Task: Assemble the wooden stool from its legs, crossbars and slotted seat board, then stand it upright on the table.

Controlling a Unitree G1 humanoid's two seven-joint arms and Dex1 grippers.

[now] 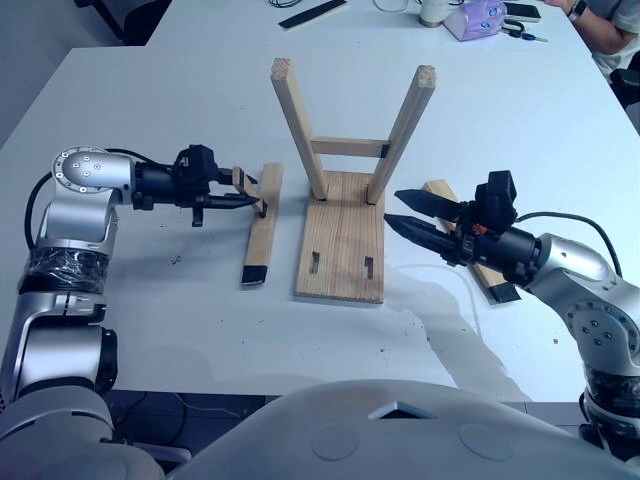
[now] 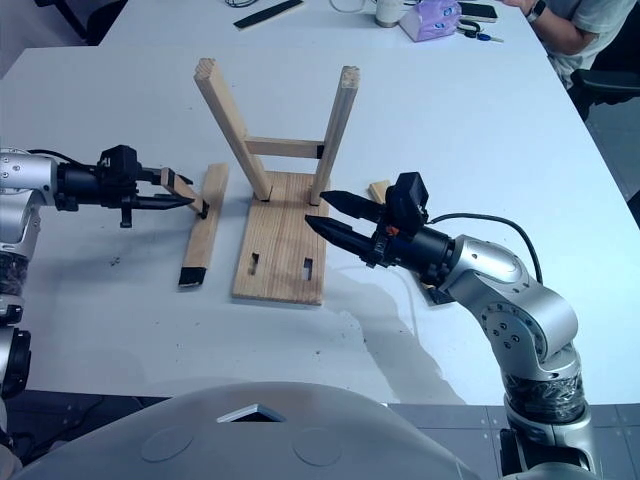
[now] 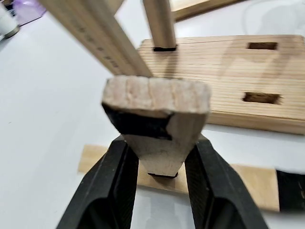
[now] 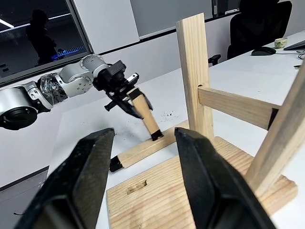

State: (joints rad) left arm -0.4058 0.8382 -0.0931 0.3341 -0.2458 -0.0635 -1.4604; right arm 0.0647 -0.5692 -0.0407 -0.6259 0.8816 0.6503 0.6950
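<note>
Item: seat board [image 1: 340, 255], pale slotted wood, flat on counter [image 1: 150, 110]. Fitted legs [image 1: 300, 125] and fitted crossbar [image 1: 348, 147] stand at its far end; near slots are empty.
Left gripper [image 1: 250, 203], left of board: jaws clamped on short crossbar [image 1: 241, 177], which meets loose leg [image 1: 263, 228].
Right gripper [image 1: 392, 205], right of board: jaws spread, empty.
Handling: keep the crossbar square and press it fully home.
</note>
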